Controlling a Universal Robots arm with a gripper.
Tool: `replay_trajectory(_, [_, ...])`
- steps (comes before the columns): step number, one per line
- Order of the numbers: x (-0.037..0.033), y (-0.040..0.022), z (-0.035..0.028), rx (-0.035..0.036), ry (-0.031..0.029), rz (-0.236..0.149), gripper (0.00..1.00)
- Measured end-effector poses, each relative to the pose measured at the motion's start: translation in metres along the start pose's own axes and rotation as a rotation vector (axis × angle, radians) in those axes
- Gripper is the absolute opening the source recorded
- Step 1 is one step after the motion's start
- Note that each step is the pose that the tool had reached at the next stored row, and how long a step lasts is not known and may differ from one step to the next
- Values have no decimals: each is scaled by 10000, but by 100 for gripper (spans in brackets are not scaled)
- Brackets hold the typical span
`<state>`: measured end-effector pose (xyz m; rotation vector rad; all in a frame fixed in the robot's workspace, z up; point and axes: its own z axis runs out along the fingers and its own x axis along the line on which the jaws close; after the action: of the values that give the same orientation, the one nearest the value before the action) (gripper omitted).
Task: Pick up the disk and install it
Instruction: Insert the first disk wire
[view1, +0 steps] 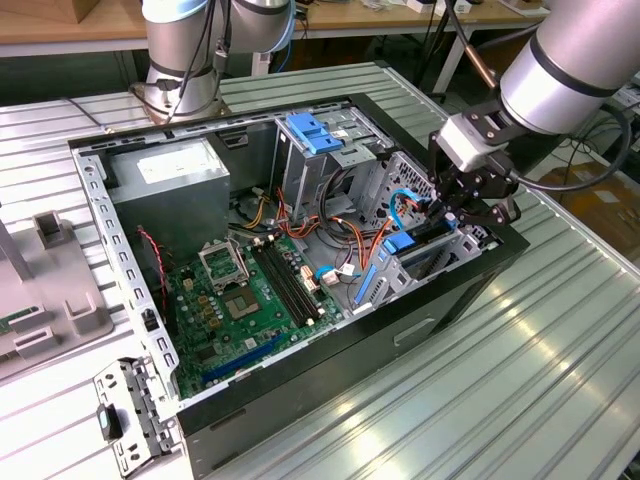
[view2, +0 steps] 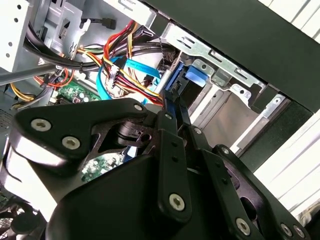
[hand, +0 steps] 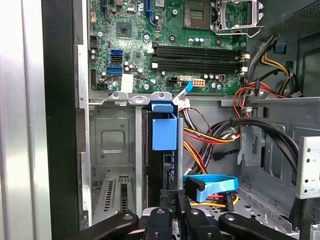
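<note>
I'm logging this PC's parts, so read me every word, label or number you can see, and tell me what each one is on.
No text here can be read with confidence.
White sticker on the grey power-supply box: it carries print, too small to read.
Motherboard: white markings beside the sockets and chips, too small to read.

A lab: opened computer case (view1: 300, 250) on ribbed metal table (view1: 520, 350) (workbenches (view1: 60, 30) behind).
</note>
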<state>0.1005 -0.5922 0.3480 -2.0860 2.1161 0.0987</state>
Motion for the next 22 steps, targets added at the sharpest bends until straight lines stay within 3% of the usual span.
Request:
replay_trajectory(17, [1, 0, 0, 99, 42, 586, 17])
replay_trajectory(19, [1, -1, 0, 101, 43, 601, 17])
replay_trajectory(22, [1, -16, 1, 40, 17, 238, 17])
